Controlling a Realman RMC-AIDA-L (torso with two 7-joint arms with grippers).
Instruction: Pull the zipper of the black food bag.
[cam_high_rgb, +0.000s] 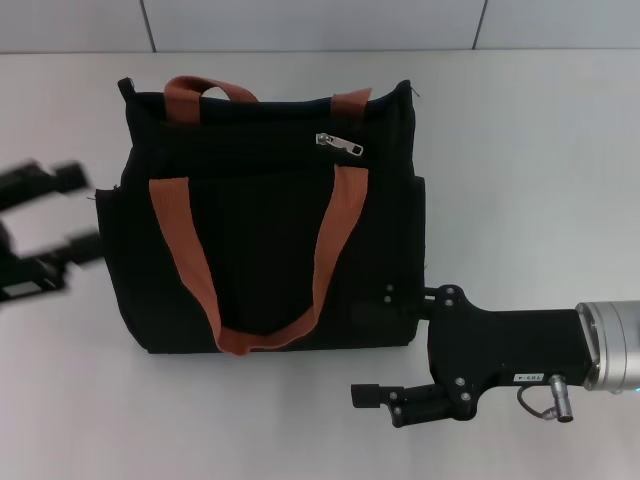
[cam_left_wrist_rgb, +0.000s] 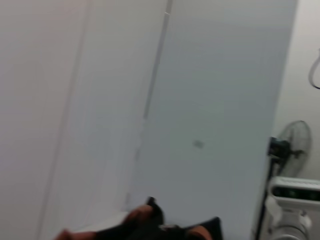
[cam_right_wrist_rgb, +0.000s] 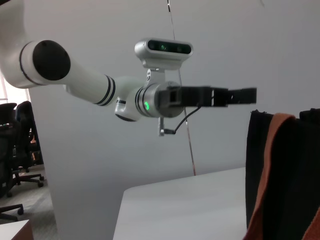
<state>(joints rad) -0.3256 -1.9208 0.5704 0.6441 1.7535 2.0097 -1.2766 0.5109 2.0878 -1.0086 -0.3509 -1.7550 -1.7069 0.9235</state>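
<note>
bag (cam_high_rgb: 265, 215) upright on desk (cam_high_rgb: 520, 130), zipper (cam_high_rgb: 340, 143) near its top edge | left end effector (cam_high_rgb: 40, 225) released beside bag, right end effector (cam_high_rgb: 390, 345) spread at bag corner | I fear snagging a strap (cam_high_rgb: 335, 240), dragging bag

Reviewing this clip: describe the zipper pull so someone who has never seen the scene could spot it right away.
Find the black food bag standing on the white table. On the bag's far part, just right of center, sits the zipper: a small silver slider with an oblong tab on a black track. It is the bag's only shiny metal piece, unlike the orange-brown straps.
</note>
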